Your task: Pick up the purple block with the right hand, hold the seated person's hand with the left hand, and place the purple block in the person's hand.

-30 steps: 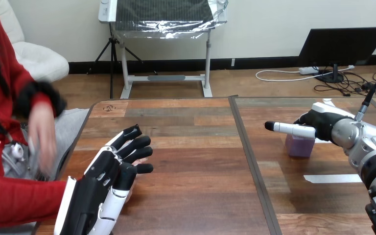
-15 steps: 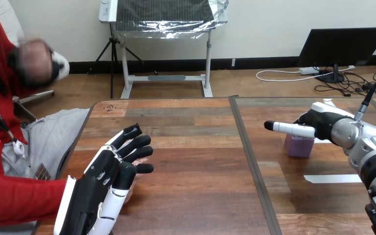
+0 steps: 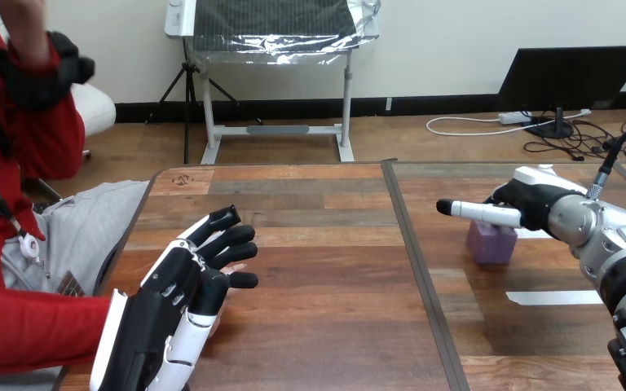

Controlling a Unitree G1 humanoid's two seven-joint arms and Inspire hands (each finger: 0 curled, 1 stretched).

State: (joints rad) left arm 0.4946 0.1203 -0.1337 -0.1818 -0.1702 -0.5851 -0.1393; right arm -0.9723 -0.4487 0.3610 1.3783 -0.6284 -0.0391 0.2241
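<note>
Toward 3 o'clock on the wooden surface (image 3: 326,326), in the head view, the purple block (image 3: 490,243) sits on the right-hand panel, just past the dark seam (image 3: 424,277) that splits the top. My right robot hand (image 3: 530,205) is directly above it at its 12 o'clock edge, coming in from the 4 o'clock corner with the silver forearm (image 3: 619,252) behind it. From here I cannot tell whether that robot hand has a grip on the block or only hovers against it; the block's upper edge is hidden by the hand. A strip of white tape (image 3: 553,297) lies near the block, at its 5 o'clock.

Down at 7 o'clock, my left robot hand (image 3: 183,297) is held up on its side above the table, fingers (image 3: 230,237) partly curled and fanned toward 1 o'clock, clasping nothing. It is over the person's hand (image 3: 218,319), which reaches in from 8 o'clock on a red sleeve (image 3: 33,334); only a sliver of that hand shows beneath mine. The person's other hand (image 3: 26,15) is raised at 10 o'clock, well clear of the surface.
</note>
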